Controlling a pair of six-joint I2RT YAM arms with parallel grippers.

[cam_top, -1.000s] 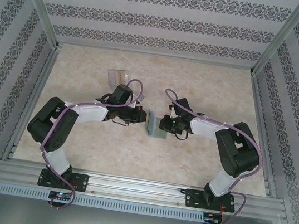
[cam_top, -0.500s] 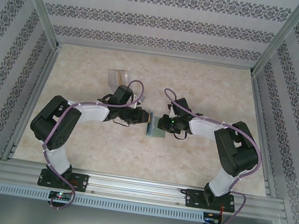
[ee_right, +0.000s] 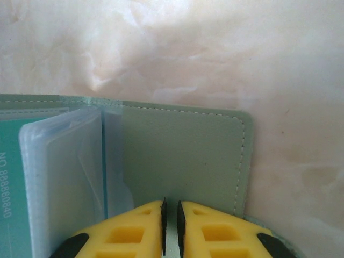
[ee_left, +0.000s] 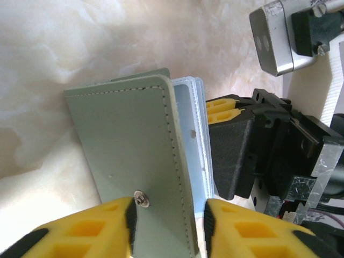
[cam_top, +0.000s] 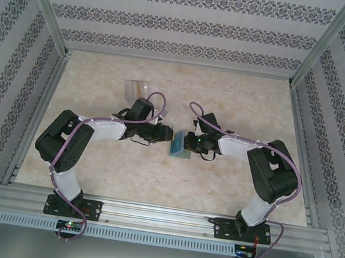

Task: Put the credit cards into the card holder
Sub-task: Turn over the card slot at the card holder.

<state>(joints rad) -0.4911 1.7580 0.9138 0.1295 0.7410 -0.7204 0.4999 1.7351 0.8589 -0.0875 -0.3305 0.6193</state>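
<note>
jaws of right gripper (ee_right: 170, 209) rest on card holder (ee_right: 183, 156) panel, slightly open; left gripper (ee_left: 167, 215) spread partway, loosely straddling its outer cover.

Both arms bent inward, elbows pushed outward, wrists levelled and facing each other. Left gripper (cam_top: 162, 135) — jaws parted, yellow fingers (ee_left: 80, 231) standing either side of the card holder (ee_left: 123, 145) cover. Right gripper (cam_top: 186, 143) — jaws nearly together, pressing on one panel's inner face.

One card holder (ee_right: 183, 156), one card (ee_right: 9, 204), one box (cam_top: 136, 88)
</note>
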